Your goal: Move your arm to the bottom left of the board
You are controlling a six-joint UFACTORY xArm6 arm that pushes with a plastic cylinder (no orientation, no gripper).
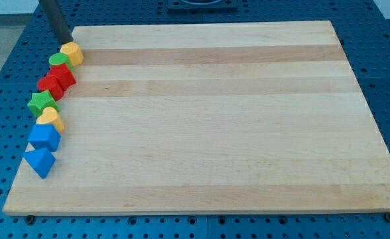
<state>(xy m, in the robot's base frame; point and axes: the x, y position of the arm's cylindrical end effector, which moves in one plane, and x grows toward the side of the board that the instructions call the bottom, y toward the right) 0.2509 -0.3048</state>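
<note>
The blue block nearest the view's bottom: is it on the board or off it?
On: the blue block sits wholly on the wooden board, near its left edge.

My tip (66, 40) rested at the top left corner of the wooden board (208, 119). It stood just beside the yellow block (72, 52).

Board (208, 119) pale matt wood w/ grain bands; rod (54, 18) dull dark metal.
</note>
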